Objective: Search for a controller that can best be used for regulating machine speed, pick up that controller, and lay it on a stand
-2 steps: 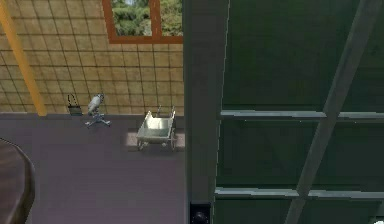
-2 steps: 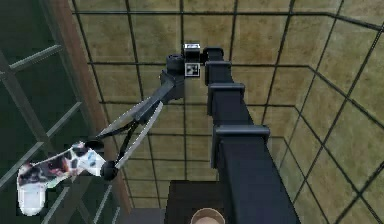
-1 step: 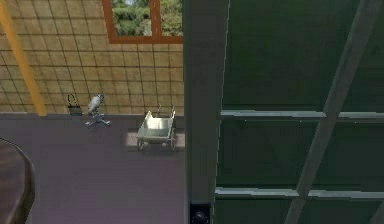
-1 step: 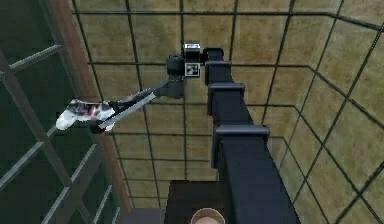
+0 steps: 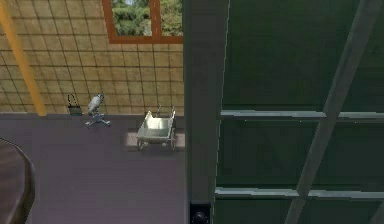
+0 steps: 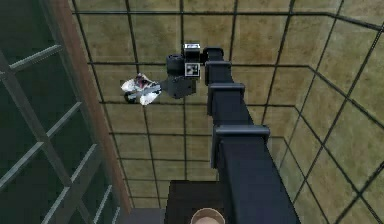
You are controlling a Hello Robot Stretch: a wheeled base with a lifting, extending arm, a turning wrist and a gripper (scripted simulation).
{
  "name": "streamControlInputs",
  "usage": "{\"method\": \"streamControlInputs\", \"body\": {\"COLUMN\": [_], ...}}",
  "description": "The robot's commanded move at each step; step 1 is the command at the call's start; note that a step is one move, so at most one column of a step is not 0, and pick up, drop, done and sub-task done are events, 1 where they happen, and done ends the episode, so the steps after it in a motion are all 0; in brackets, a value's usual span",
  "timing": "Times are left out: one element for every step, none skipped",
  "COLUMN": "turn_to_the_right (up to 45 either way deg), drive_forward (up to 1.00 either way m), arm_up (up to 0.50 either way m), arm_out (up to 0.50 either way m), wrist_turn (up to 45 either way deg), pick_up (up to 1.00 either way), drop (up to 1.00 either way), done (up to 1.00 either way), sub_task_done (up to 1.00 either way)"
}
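Observation:
In the arm side view the dark arm (image 6: pixel 235 140) rises from the bottom edge to two white marker squares (image 6: pixel 187 62). Left of them is the gripper (image 6: pixel 157 88). A small white and grey thing with reddish bits (image 6: pixel 138 90) hangs at its far end, clear of any surface, with only tiled wall behind it. The gripper holds this thing. Its shape is too small to name as a controller.
A dark green glazed panel (image 5: pixel 290 120) stands close at the forward view's right and shows again (image 6: pixel 40 140) at the arm side view's left. A white cart (image 5: pixel 157 128) and a grey-white object (image 5: pixel 96 108) stand by the tiled wall. A dark round tabletop edge (image 5: pixel 12 185) lies bottom left.

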Motion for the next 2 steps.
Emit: {"method": "streamControlInputs", "body": {"turn_to_the_right": [0.0, 0.0], "drive_forward": [0.00, 0.00], "arm_up": [0.00, 0.00], "arm_out": [0.00, 0.00], "wrist_turn": [45.0, 33.0], "pick_up": [0.00, 0.00], "drop": [0.00, 0.00], "done": [0.00, 0.00], "sub_task_done": [0.00, 0.00]}}
